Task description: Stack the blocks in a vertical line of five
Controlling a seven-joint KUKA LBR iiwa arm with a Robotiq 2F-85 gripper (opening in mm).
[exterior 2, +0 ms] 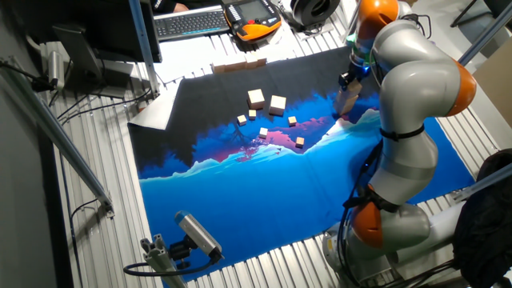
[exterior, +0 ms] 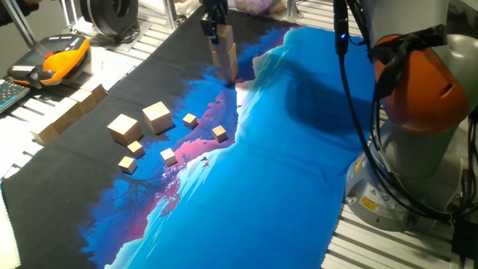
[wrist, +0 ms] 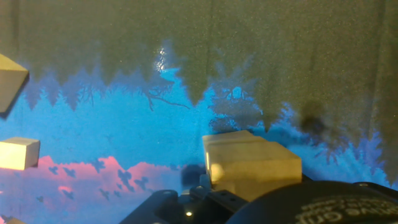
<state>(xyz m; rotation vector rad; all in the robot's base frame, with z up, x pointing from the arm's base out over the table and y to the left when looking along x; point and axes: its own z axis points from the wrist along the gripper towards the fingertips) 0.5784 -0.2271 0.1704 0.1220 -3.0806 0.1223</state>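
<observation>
Hand (exterior: 214, 28) atop stacked blocks (exterior: 225, 57)

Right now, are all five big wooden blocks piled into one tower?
No, two big blocks sit loose on the cloth, apart from the tower.

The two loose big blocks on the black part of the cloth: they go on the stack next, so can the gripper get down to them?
Probably yes. Both blocks sit apart with open tops; only tiny cubes lie nearby. The gripper is at the stack.
</observation>
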